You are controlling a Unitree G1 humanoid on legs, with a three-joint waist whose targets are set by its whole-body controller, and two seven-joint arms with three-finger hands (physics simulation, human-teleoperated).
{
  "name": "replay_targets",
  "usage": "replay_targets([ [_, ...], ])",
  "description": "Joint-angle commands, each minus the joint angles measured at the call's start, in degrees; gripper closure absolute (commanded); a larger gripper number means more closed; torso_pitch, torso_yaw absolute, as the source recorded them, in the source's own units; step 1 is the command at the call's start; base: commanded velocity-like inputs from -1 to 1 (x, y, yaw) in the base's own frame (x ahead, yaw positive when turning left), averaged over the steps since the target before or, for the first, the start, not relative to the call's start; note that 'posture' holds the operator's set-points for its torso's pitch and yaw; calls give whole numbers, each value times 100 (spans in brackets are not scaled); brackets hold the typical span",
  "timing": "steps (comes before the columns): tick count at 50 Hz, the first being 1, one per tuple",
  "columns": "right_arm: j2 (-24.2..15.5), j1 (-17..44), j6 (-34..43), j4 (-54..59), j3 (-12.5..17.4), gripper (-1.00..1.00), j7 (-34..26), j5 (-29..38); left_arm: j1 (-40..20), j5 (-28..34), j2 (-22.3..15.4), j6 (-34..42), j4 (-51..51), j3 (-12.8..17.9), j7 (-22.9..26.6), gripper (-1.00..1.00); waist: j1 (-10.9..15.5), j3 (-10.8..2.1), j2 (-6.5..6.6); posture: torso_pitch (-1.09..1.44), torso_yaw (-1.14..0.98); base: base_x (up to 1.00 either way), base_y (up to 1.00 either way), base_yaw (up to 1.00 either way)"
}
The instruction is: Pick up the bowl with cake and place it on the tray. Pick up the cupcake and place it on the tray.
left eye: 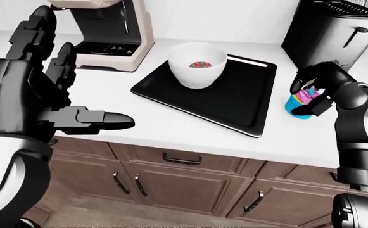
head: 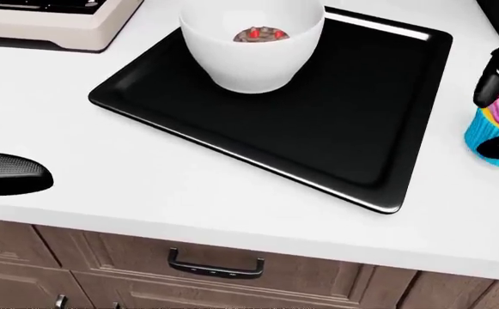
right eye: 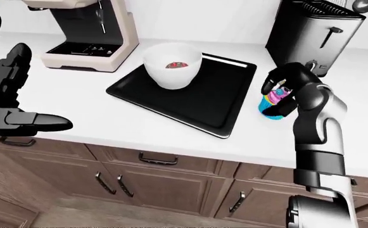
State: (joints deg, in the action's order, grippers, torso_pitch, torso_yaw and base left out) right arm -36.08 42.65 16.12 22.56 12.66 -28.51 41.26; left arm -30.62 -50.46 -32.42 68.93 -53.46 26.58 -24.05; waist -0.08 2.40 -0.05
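- The tray (head: 343, 122), black and flat, lies on the white table (head: 146, 187), set at a slant to the table's near edge; its near right corner comes closest to that edge.
- The bowl with cake (left eye: 197, 64), white and upright, stands inside the tray at its far left corner. The cake with red topping shows in the bottom of the bowl.
- The cupcake (left eye: 300, 99), blue wrapper with pink frosting, stands on the table just beside the tray's right edge, outside the tray.
- The right hand (left eye: 317, 88) is at the cupcake. Its fingers (right eye: 277, 76) curl over the top and round the near side of the cupcake; the grip appears closed on it, though contact at the wrapper is partly hidden.
- The cupcake's base looks to be on or very near the table surface.
- The left hand (left eye: 38, 102) is held up over the table's near left part, well apart from the tray. Its fingers are spread, holding nothing.
- A coffee machine (left eye: 110, 35) stands at the table's far left; a toaster (left eye: 336, 33) stands at the far right, beyond the cupcake.
- Brown cabinet drawers (head: 214, 267) with dark handles sit below the table's near edge.
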Motion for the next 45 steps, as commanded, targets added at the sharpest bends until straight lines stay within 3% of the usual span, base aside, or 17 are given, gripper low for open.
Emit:
replay_targets([
  [1, -74, 109, 60, -102, 45, 100, -129, -21, -108, -18, -75, -171, -47, 29, -61, -100, -12, -98, 12, 0, 0, 0, 0, 0],
  [8, -249, 405, 564, -1184, 137, 100, -740, 4, -95, -77, -126, -237, -15, 8, -112, -100, -10, -89, 38, 0, 0, 0, 0, 0],
  [16, -144, 1092, 1106, -2236, -82, 100, -1493, 302, -22, -129, -164, -308, -18, 51, -116, -100, -51, -29, 131, 0, 0, 0, 0, 0],
  [23, 522, 1581, 1351, -2484, -444, 100, -1617, 593, -77, -260, -220, -308, 4, 47, -220, -100, -92, -11, 137, 0, 0, 0, 0, 0],
  [31, 1129, 1702, 1429, -2866, -679, 100, -1805, 968, -48, -290, -241, -338, 7, 35, -246, -100, -102, -3, 192, 0, 0, 0, 0, 0],
  [45, 1941, 1221, 1390, -3524, -976, 100, -2032, 1391, 78, -114, -190, -412, -1, 40, -96, -100, -118, -3, 245, 0, 0, 0, 0, 0],
])
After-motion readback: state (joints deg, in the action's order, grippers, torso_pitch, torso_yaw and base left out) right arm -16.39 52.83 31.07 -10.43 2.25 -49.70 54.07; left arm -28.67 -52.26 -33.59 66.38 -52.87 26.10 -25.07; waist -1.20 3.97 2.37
